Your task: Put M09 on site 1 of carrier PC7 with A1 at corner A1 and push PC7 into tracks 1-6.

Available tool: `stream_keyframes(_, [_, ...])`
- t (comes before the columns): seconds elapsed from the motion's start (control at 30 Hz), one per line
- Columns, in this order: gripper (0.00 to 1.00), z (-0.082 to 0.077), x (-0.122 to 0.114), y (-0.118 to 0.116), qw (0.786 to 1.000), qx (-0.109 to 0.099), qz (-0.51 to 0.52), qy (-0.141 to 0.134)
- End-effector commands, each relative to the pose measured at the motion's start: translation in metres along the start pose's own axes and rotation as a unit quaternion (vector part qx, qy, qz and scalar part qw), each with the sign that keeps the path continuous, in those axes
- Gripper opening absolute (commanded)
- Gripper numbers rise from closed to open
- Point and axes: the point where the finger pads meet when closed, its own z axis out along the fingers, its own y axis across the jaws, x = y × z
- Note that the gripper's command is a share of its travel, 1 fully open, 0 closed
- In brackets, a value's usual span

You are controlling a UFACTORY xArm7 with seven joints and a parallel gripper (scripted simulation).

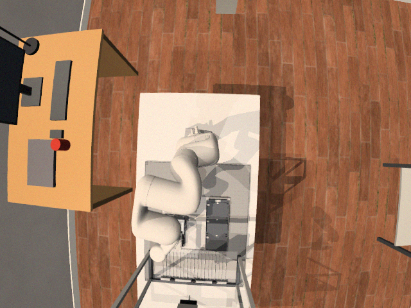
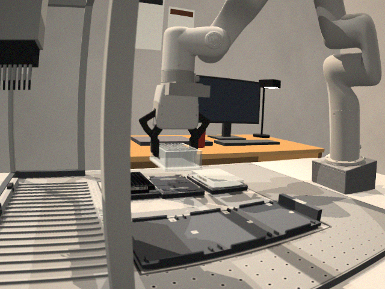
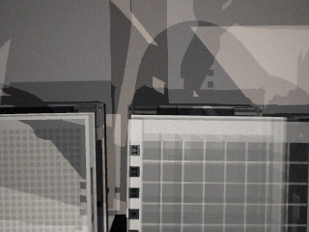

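Now the clear deep block [image 2: 178, 156] hangs in the air above the middle nest [image 2: 177, 186], clamped between the wide-spread fingers of the gripper [image 2: 174, 146]. Nearer lies the dark carrier [image 2: 224, 230], all its sites bare.

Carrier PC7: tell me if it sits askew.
No. PC7 lies loose on the apron in line with the rails, its sites bare. The gripper holds M09 above its nest.

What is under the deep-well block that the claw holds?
The deep-well block M09, gripped by the claw, hangs in the air above its dark nest S2, which now stands empty. The nest's far edge is hidden behind the block.
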Motion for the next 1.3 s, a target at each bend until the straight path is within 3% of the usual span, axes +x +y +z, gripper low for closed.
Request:
stream_keyframes(0.0, [0.00, -0.010, 0.000, 0.002, 1.000, -0.002, 0.000, 0.000])
stream_keyframes(1.27, [0.00, -0.066, 0.000, 0.001, 1.000, -0.002, 0.000, 0.000])
